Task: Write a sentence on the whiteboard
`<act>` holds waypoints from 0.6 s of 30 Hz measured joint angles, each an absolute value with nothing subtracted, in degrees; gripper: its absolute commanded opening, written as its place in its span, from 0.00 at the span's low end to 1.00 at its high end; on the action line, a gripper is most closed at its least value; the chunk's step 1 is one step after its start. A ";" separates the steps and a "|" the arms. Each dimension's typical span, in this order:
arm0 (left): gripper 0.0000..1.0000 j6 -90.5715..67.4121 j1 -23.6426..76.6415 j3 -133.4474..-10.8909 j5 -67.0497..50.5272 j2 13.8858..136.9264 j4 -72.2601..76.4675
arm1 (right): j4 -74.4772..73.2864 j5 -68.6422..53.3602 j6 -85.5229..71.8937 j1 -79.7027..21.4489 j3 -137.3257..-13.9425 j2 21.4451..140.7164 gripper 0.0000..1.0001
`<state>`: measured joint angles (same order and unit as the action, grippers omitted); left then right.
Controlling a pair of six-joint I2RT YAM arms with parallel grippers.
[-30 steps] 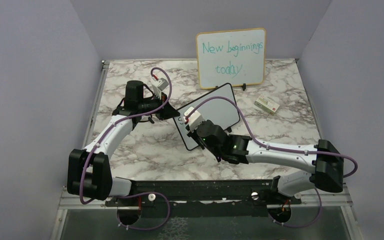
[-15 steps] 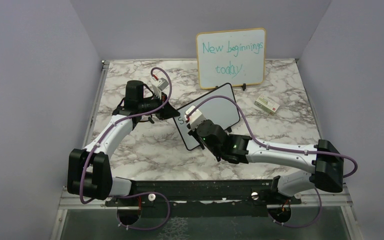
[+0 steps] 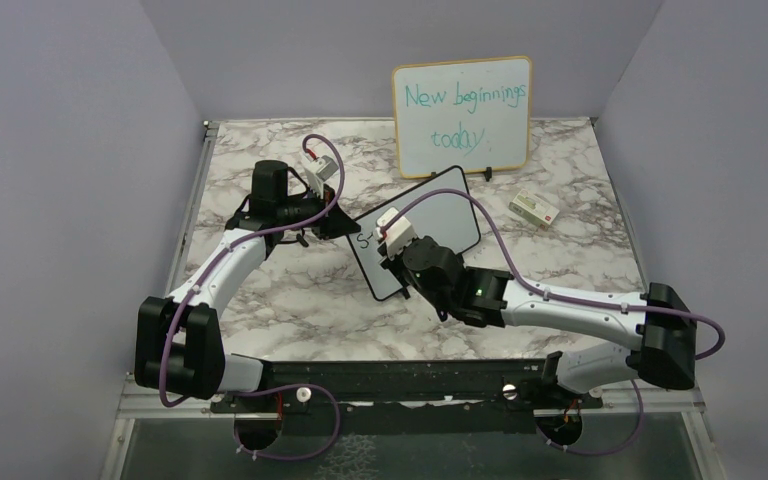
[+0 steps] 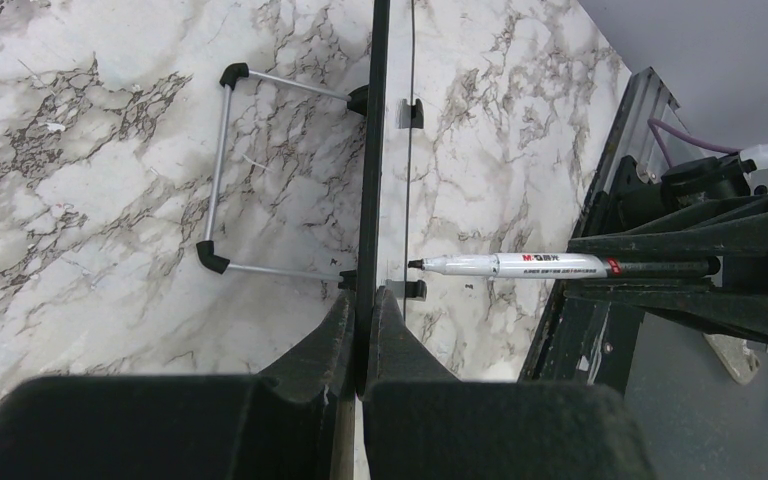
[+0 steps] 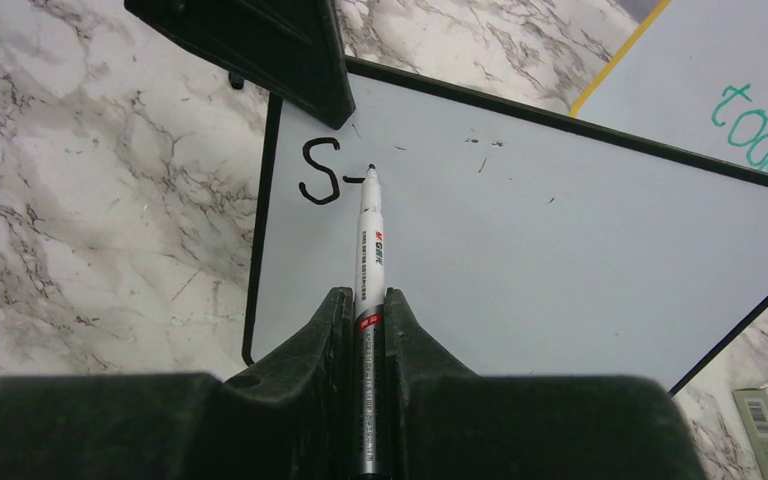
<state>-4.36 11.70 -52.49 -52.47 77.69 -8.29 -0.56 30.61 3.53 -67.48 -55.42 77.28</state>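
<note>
The small black-framed whiteboard (image 3: 440, 215) stands tilted in the middle of the table; it also shows in the right wrist view (image 5: 560, 240) and edge-on in the left wrist view (image 4: 370, 150). A black "S" and a short dash (image 5: 322, 172) are written near its top left corner. My left gripper (image 4: 363, 310) is shut on the board's edge, at its left corner (image 3: 345, 225). My right gripper (image 5: 367, 305) is shut on a white marker (image 5: 368, 245), whose tip touches the board at the end of the dash. The marker also shows in the left wrist view (image 4: 520, 265).
A larger wood-framed board (image 3: 463, 115) with teal writing "New beginnings today" stands at the back. A small white and green box (image 3: 534, 209) lies to the right of the boards. The whiteboard's wire stand (image 4: 225, 170) rests on the marble table (image 3: 260, 300).
A short dash has appeared after the black "S" on the whiteboard. My right gripper has moved slightly right with the marker. The left arm has held still.
</note>
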 measured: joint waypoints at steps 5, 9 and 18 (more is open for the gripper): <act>0.00 -4.29 11.70 -52.49 -52.47 77.71 -8.32 | -0.16 30.35 3.53 -67.48 -55.42 77.28 0.00; 0.00 -4.21 11.70 -52.51 -52.47 77.71 -8.32 | -0.08 30.20 3.55 -67.48 -55.42 77.34 0.01; 0.00 -4.19 11.70 -52.51 -52.47 77.71 -8.34 | -0.08 30.13 3.53 -67.48 -55.42 78.67 0.00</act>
